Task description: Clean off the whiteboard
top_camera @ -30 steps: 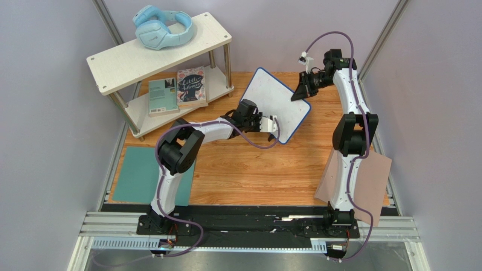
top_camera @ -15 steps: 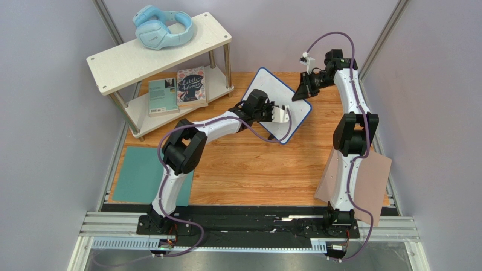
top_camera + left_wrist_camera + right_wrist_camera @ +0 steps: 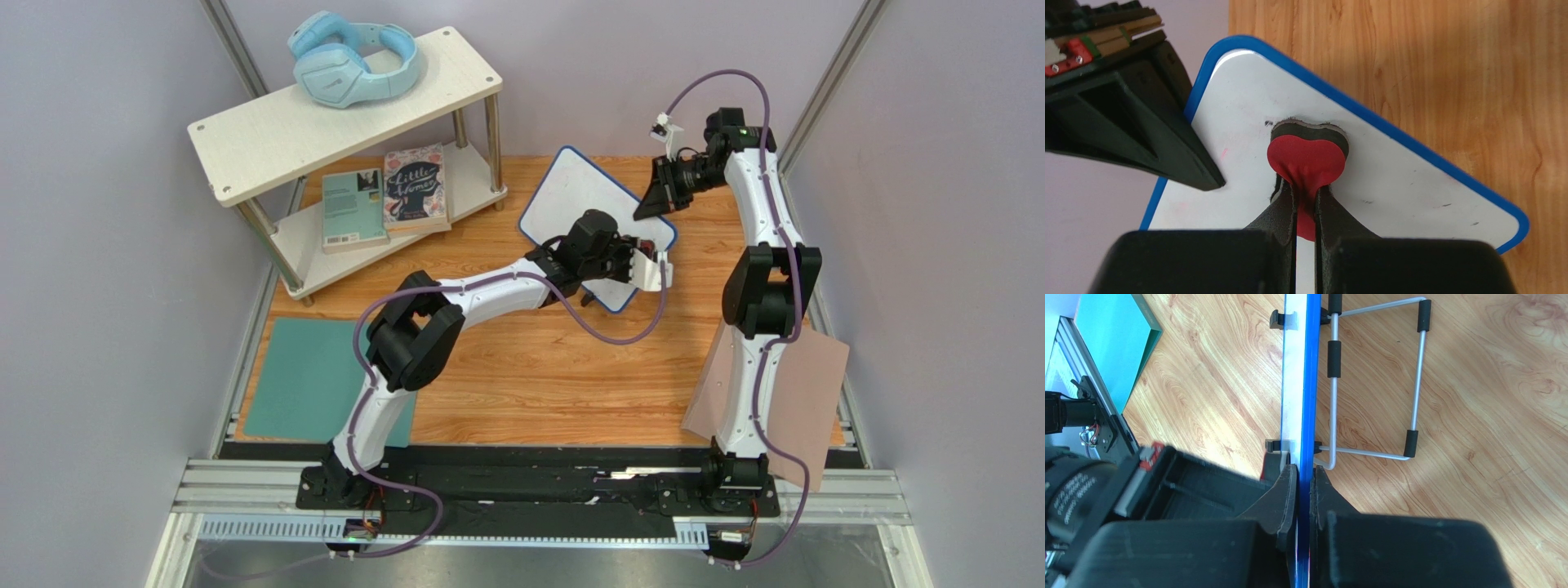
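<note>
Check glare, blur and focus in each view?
Top external: even light, sharp, no glare on the whiteboard. Left wrist: faint glare at the board's upper corner; the left gripper, holding the red eraser, looks soft. Right wrist: right gripper blurred up close, tabletop sharp.

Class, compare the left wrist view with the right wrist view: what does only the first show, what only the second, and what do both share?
Only the left wrist view: the whiteboard seen on its white face, with faint marks, and the red eraser pinched in the left gripper and pressed to it. Only the right wrist view: the board edge-on, a wire stand behind it, and the teal mat. Both: the whiteboard, the right gripper clamped on its rim, and the wooden table.
</note>
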